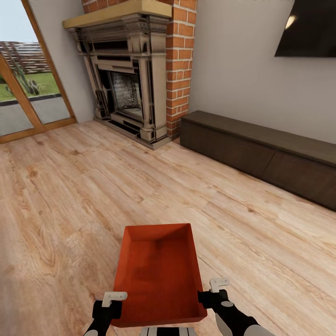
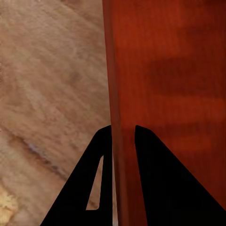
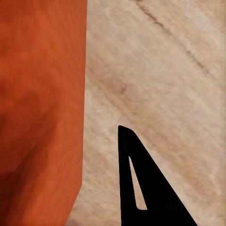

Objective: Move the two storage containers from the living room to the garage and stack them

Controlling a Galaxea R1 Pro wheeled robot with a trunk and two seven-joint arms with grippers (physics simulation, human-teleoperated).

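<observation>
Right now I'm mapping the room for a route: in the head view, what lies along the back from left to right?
Glass door → fireplace → brick chimney → low cabinet, with the TV above it.

My head camera looks forward and down across the wood floor (image 1: 70,196) toward the fireplace (image 1: 123,74), with the storage container (image 1: 158,273) close below. Each wrist camera looks along its fingers, very close against that container's wall (image 2: 165,70), with the floor beyond; all three views share the container and the floor
</observation>
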